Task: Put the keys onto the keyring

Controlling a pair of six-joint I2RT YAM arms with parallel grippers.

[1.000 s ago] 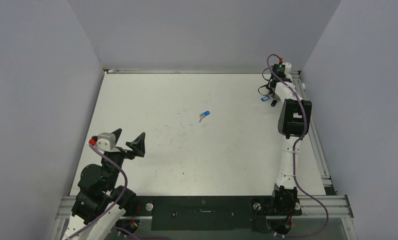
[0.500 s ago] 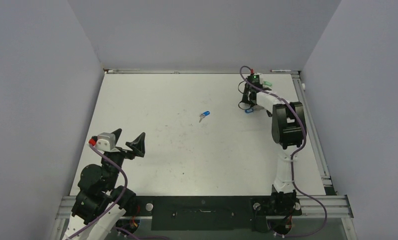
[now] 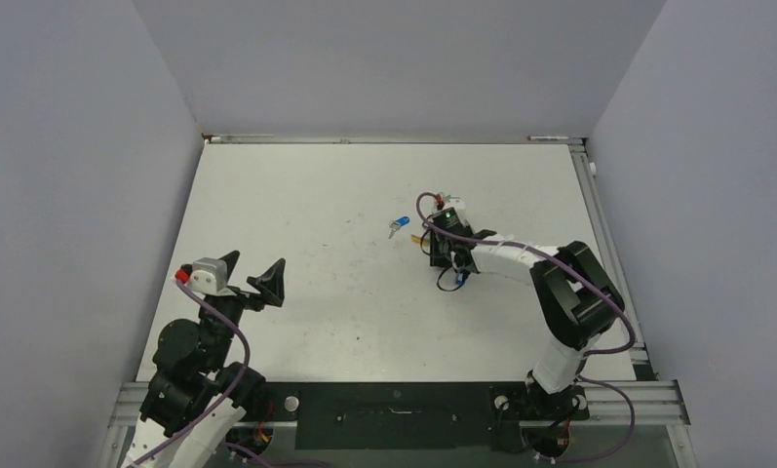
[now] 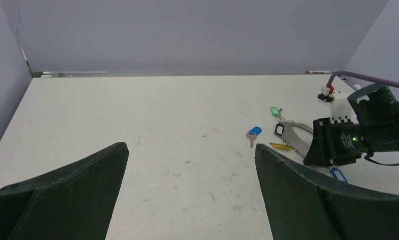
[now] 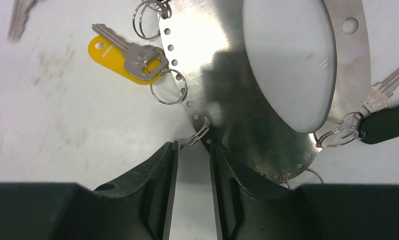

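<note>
Now the right gripper (image 5: 192, 147) hangs low over the keyring (image 5: 222, 100), its claw only narrowly parted and clamping nothing.
On small split rings (image 5: 168, 92) a yellow key (image 5: 122, 57) and a black key (image 5: 387, 122) hang from the keyring; a blue key (image 4: 254, 132) lies loose just beside the keyring; the left gripper (image 4: 190, 147), well apart from the keyring, gapes wide and empty.

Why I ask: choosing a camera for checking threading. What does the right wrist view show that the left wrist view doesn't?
Right wrist only: the holes along the keyring and the small split ring on the yellow key. Left wrist only: the green tag and the open left gripper. Both: the keyring and yellow key.
</note>
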